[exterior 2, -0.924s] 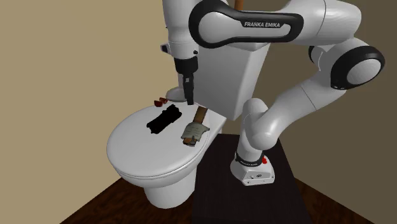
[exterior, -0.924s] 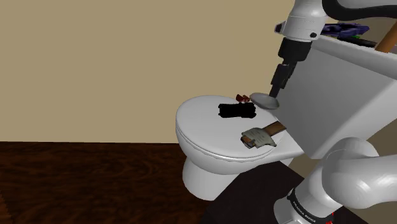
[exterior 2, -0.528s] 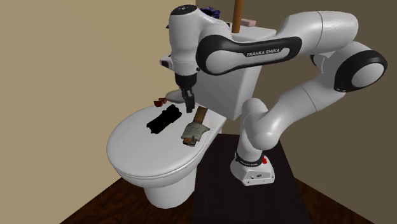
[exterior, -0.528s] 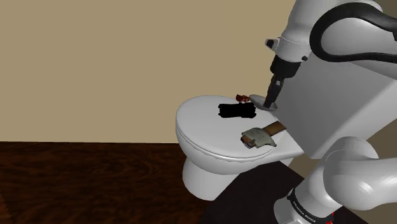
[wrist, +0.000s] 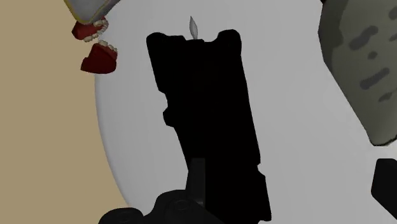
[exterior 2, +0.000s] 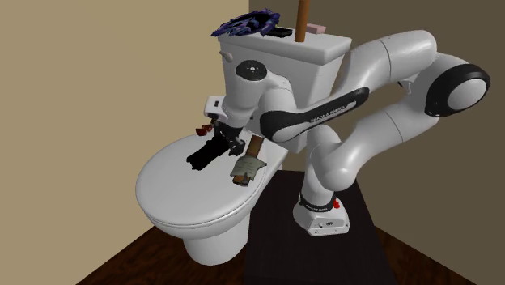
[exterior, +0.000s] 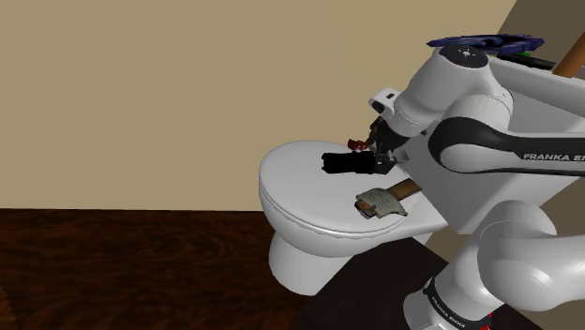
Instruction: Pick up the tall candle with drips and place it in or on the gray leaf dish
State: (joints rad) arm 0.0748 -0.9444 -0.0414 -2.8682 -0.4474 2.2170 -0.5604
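Observation:
The tall candle (exterior: pixel 345 163) (exterior 2: pixel 204 155) (wrist: pixel 210 108) is drawn black, with dripped edges and a pale wick. It lies flat on the closed white toilet lid (exterior: pixel 300 192). My black gripper (exterior: pixel 377 161) (exterior 2: pixel 222 146) (wrist: pixel 289 181) hangs low at the candle's tank-side end, open. One finger (wrist: pixel 197 181) is over the candle's base, the other (wrist: pixel 385 181) stands wide of it, and neither clasps it. A grey piece of the leaf dish (wrist: pixel 89 6) shows past the red dentures (wrist: pixel 98 57), at the candle's wick end.
A hatchet (exterior: pixel 380 202) (exterior 2: pixel 247 166) with a brown handle and grey mottled head (wrist: pixel 369 70) lies on the lid beside the candle. Red dentures (exterior: pixel 356 143) (exterior 2: pixel 202 129) sit near the back rim. The tank (exterior 2: pixel 299 61) carries a dark blue object (exterior 2: pixel 247 23) and a brown stick (exterior 2: pixel 303 16).
The arm has folded down and forward. The hand swung from upright near the back of the lid to low at the candle's tank-side end. The fingers stayed open.

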